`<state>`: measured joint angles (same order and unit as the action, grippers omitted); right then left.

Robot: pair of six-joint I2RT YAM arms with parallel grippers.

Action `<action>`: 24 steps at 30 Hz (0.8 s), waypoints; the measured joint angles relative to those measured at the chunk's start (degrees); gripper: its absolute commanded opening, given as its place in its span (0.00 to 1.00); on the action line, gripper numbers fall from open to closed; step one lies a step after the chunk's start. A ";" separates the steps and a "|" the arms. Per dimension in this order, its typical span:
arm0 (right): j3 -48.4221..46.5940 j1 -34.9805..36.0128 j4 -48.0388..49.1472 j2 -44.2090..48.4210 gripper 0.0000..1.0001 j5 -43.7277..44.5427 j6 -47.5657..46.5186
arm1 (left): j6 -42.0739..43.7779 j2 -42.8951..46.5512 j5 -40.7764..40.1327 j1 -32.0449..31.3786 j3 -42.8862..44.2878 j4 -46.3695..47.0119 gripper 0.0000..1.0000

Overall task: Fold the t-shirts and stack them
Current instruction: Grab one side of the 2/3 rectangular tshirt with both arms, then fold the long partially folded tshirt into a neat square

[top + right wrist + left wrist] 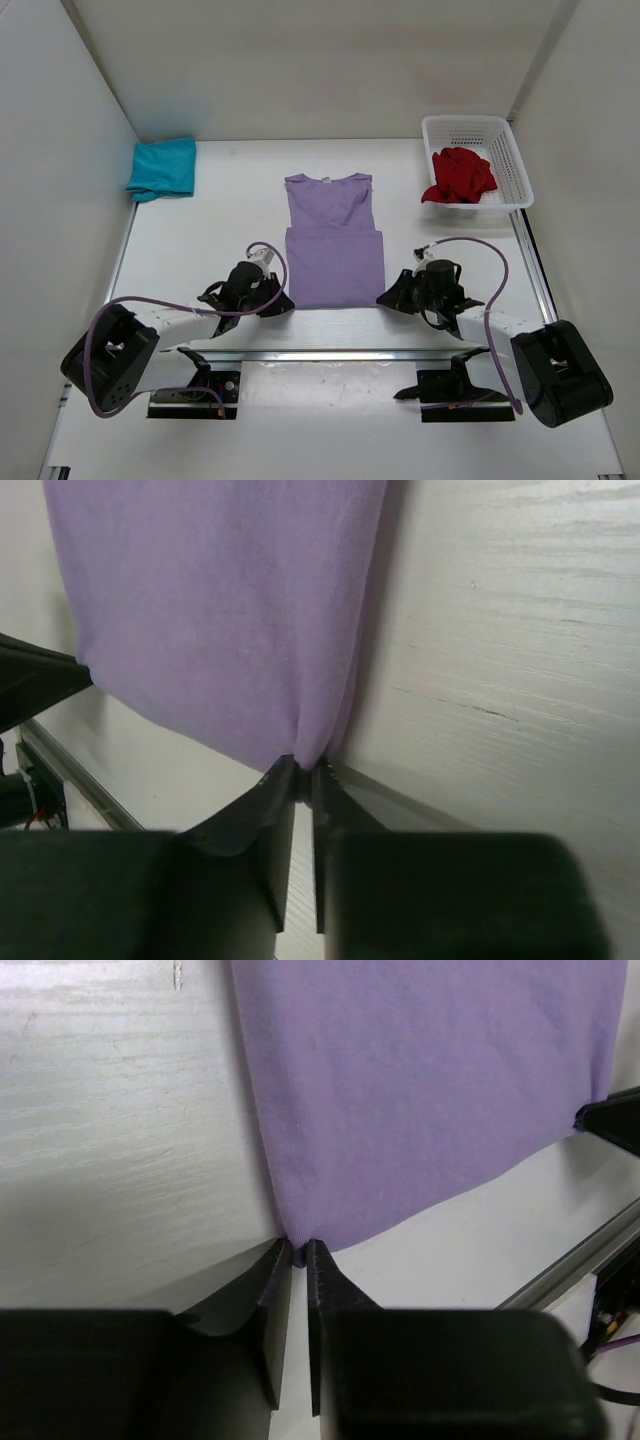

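Apparently pinched, lavender t-shirt (333, 250) corner, left fingers (272, 1320)

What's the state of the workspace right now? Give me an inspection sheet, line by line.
Surface: white table, faint wood grain.
Job's things: lavender t-shirt flat mid-table; teal t-shirt folded, far left corner; red t-shirt crumpled in the white basket, far right.
Clutter: nothing seen.
Grippers: left gripper pinches the lavender t-shirt's near left corner; right gripper pinches its near right corner.
Cables: purple cables loop over both arms.
Surroundings: white walls on three sides; metal rail along the near edge.
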<state>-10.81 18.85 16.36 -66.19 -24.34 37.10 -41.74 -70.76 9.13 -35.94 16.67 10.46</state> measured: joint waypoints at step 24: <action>-20.09 11.06 -35.69 20.96 0.00 6.10 2.14 | 4.02 27.43 -1.62 2.14 21.22 -40.30 0.00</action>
<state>-30.89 29.91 -19.33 -45.23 -18.24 39.24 -37.71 -43.33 7.51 -33.80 37.89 -29.85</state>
